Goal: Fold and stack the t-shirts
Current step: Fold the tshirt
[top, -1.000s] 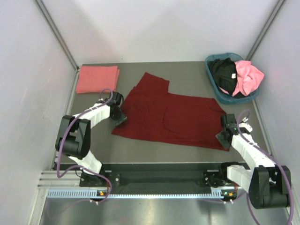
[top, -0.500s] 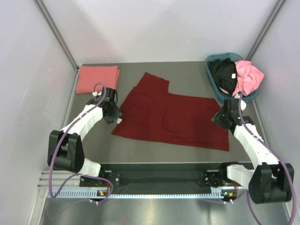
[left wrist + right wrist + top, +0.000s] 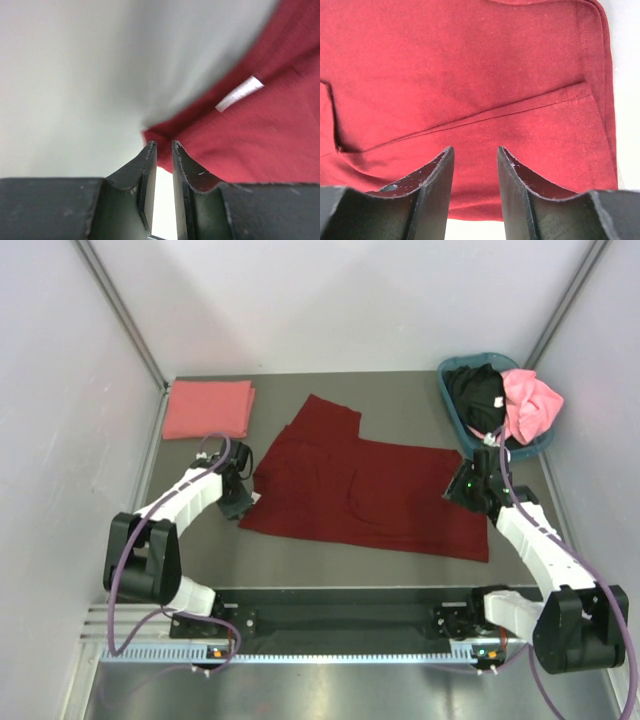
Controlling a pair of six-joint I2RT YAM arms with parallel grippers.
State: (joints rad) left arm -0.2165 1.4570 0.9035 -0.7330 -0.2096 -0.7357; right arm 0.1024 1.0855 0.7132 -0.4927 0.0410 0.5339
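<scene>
A dark maroon t-shirt (image 3: pixel 365 490) lies spread flat in the middle of the table. My left gripper (image 3: pixel 240 502) sits low at its near left corner; in the left wrist view its fingertips (image 3: pixel 162 142) stand a narrow gap apart, right at the corner of the maroon cloth (image 3: pixel 260 140), with bare table showing between them. My right gripper (image 3: pixel 462 488) hovers open over the shirt's right end, fingertips (image 3: pixel 475 147) above a hem seam of the maroon cloth (image 3: pixel 470 65). A folded salmon-pink t-shirt (image 3: pixel 207 408) rests at the back left. A black t-shirt (image 3: pixel 477 398) and a bright pink t-shirt (image 3: pixel 532 405) lie crumpled in the basket.
The teal-blue basket (image 3: pixel 478 448) stands at the back right corner, just behind my right arm. Grey walls close in the table on the left, right and back. A white label (image 3: pixel 240 93) shows on the maroon cloth near my left fingers.
My right gripper has moved from the shirt's near right corner up to its right edge. My left gripper has shifted along the shirt's left corner and its jaws have narrowed.
</scene>
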